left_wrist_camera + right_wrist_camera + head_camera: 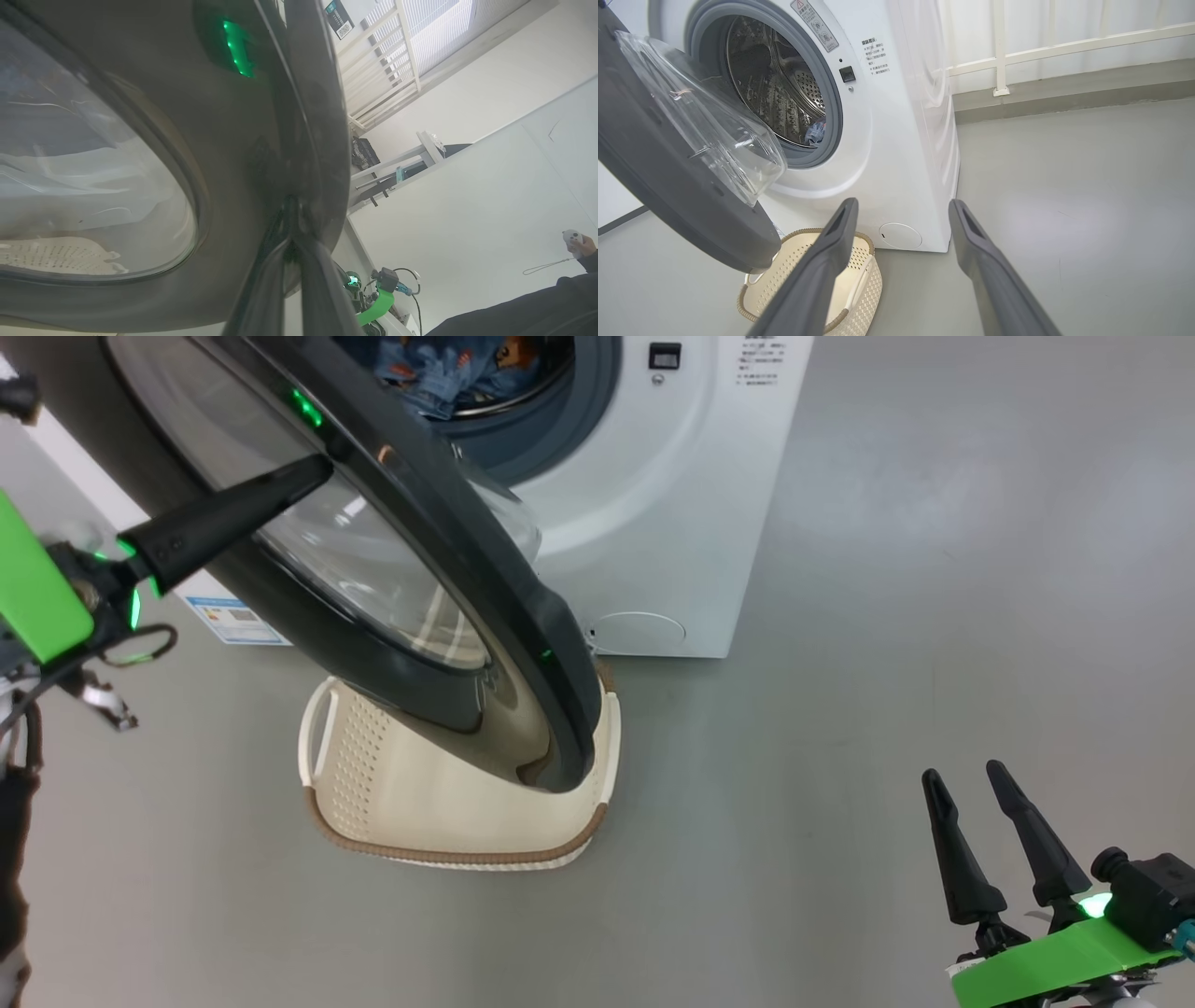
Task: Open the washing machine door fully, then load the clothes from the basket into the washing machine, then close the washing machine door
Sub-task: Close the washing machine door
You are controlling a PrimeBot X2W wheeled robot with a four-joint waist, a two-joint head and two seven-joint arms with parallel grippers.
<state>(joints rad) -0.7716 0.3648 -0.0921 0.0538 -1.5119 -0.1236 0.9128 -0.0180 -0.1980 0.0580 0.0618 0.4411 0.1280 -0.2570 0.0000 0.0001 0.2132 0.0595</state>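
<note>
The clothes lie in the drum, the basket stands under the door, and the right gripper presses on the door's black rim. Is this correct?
Not quite. The head view shows the left gripper, shut, with its tips against the washing machine door at its black rim; the right gripper stands open, apart from it. The rest is correct.

Your left gripper (317,469) and right gripper (962,771) have long, tapered, matte-black fingers (957,859). A green plate (33,583) covers each wrist, at nine and five o'clock in the head view, a green light (1094,903) beside each. A black cable (140,649) loops by the left one.
</note>
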